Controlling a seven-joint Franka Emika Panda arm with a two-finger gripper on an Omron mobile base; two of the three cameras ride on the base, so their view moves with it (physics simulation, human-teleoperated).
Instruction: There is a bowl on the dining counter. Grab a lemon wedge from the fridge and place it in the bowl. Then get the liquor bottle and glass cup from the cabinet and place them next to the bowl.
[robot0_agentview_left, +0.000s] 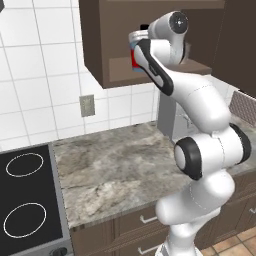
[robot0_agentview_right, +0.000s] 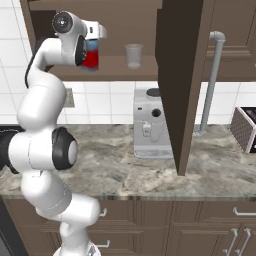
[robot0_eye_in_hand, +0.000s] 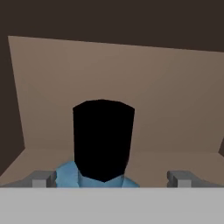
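Black-capped liquor bottle (robot0_eye_in_hand: 103, 144), blue-shouldered.

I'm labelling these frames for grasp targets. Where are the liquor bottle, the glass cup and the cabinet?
liquor bottle (robot0_eye_in_hand: 103, 140): hand view, on its black cap.
glass cup (robot0_agentview_right: 133, 55): right base view, mid-wall.
cabinet (robot0_agentview_right: 176, 95): right base view, on the open door.

No text, label, brand, number or sign can be read anywhere.

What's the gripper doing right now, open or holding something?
Gripper: open, fingers either side of the liquor bottle in the cabinet, not closed on it.
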